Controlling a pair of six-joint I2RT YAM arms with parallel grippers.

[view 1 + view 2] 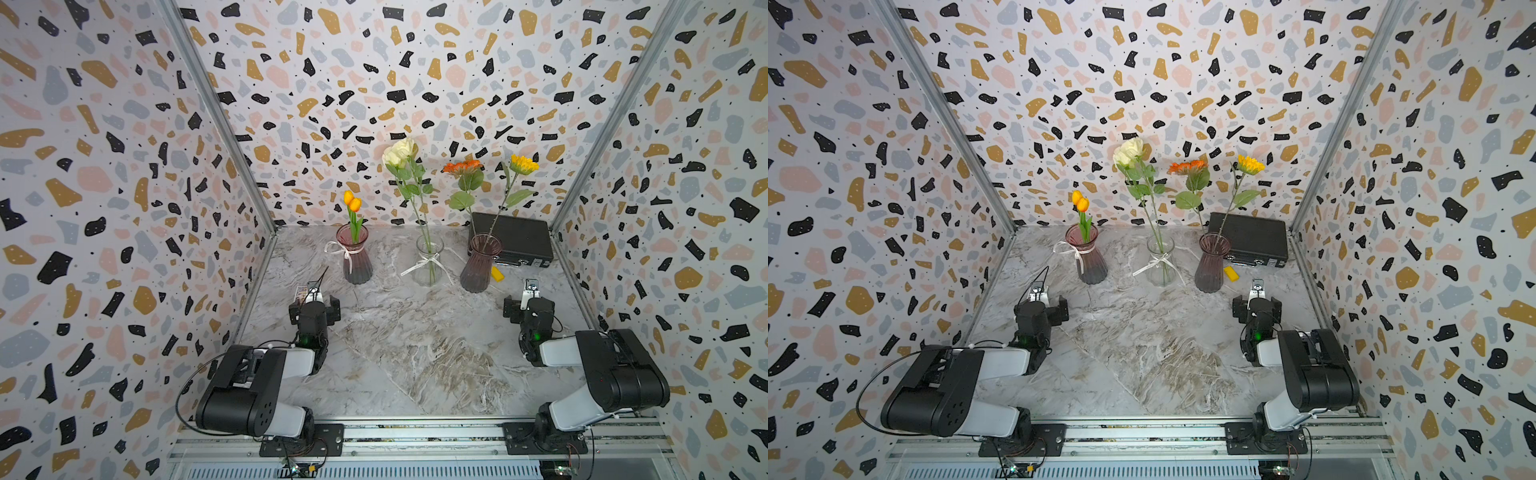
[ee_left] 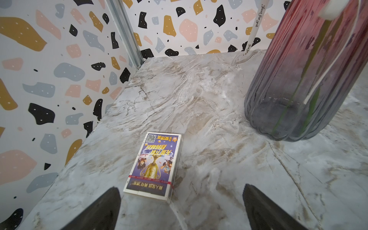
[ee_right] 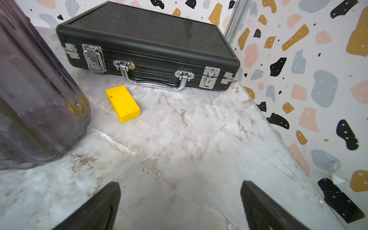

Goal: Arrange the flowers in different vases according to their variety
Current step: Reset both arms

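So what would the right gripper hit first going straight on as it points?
Probably the black case, near its chrome handle; the yellow block lies off to one side. The open right gripper might graze the table first.

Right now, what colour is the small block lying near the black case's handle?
Bright yellow; the block shows best in the right wrist view.

Terrazzo-print walls [image 1: 324, 75] are enclosing the bench on three sides, carrying black, ochre, pink and grey-blue blotches on white. Bare metal corner posts [image 1: 216, 112] are joining them. A grey-white marble-look tabletop [image 1: 415, 357] with brown veining is lying beneath, taking soft, even light.
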